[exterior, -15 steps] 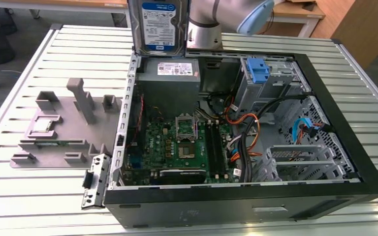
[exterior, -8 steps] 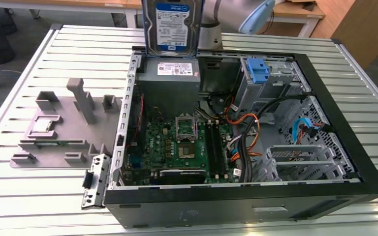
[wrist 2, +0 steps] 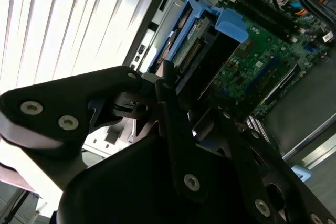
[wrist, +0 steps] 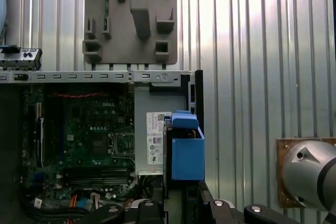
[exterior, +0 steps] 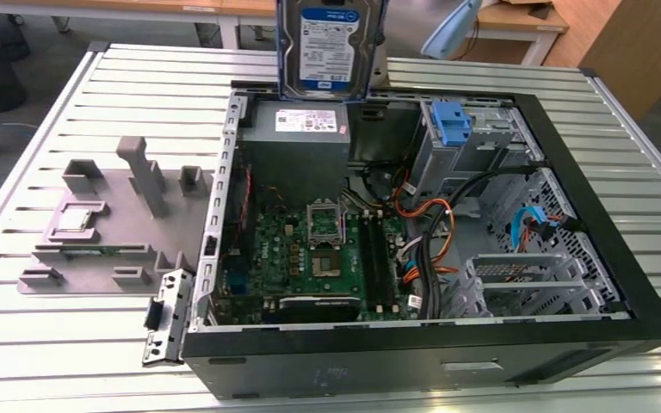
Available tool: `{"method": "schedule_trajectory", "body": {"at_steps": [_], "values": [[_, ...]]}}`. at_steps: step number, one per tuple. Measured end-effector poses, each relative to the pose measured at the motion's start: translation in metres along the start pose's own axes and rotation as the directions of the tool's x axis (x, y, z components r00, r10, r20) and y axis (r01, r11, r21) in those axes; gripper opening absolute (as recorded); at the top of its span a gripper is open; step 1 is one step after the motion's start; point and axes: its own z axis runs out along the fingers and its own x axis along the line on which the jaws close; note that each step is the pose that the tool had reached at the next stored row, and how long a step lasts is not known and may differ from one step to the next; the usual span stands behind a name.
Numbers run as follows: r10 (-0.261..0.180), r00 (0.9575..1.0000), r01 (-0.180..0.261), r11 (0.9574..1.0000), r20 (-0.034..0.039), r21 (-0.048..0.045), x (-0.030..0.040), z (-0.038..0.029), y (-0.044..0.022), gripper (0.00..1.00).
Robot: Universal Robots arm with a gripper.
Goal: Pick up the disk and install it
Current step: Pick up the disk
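Hanging upright, disk (exterior: 330,47) (label outward), over case (exterior: 423,374)

Gripper (wrist 2: 197,106): black, its two fingers (wrist 2: 173,124) squeeze the disk (wrist 2: 199,51) from both sides.
Grip: the disk sticks out past the fingers.
Arm: a round grey base (wrist: 310,174) sits well away from the gripper.

the exterior view's top edge cuts off the disk (exterior: 330,47).
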Motion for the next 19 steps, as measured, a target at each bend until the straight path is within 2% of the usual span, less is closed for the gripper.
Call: {"method": "schedule_trajectory", "body": {"at_steps": [11,14,19], "values": [[0.0,1.0,0.0,1.0,-0.0001,-0.0001,-0.001,-0.0011,-0.0355,0.35],[0.0,1.0,0.0,1.0,0.0001,0.0001,-0.001,-0.0011,-0.0386,0.35],[0.0,1.0,0.0,1.0,0.0,0.0,-0.001,-0.0012,-0.0388,0.35]]}}
